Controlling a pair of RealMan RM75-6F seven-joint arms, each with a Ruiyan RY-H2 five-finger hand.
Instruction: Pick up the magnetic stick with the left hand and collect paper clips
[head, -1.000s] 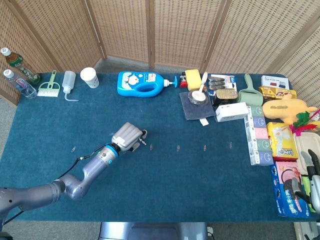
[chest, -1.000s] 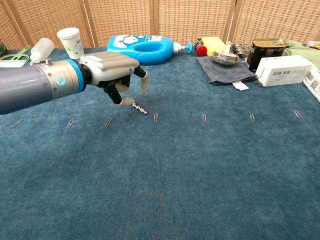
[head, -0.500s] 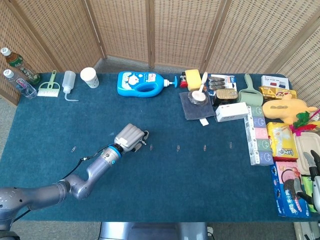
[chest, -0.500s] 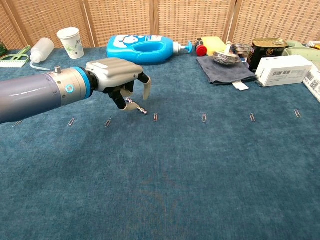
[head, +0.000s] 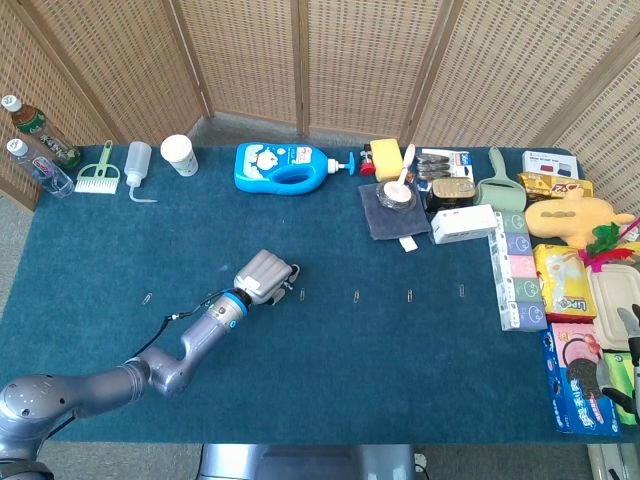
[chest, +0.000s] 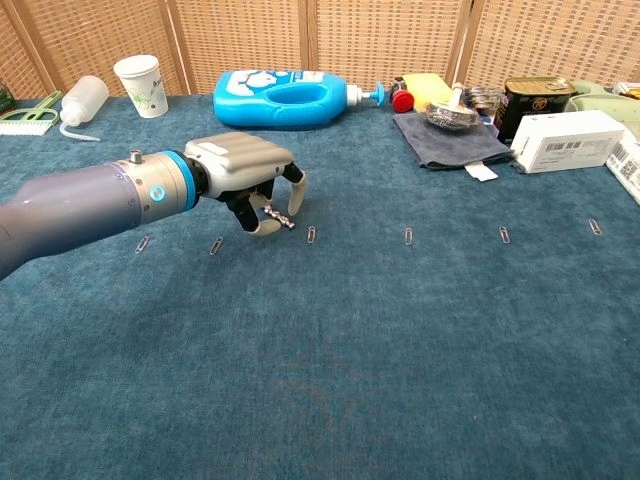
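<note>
The robot's left arm (head: 150, 366) reaches out from the lower left across the table, its grey forearm running up and to the right to a blue-ringed wrist (chest: 165, 188). The left hand (chest: 248, 180) sits low over the surface, knuckles up and palm down, its fingers (chest: 297, 195) curled down and inward with their tips close to the thumb. From the head view the same hand shows as a pale ribbed block at the arm's end, angled toward the upper right. The right hand (head: 622, 350) shows only in part at the far right edge of the head view, dark fingers pointing upward; its pose cannot be judged.
</note>
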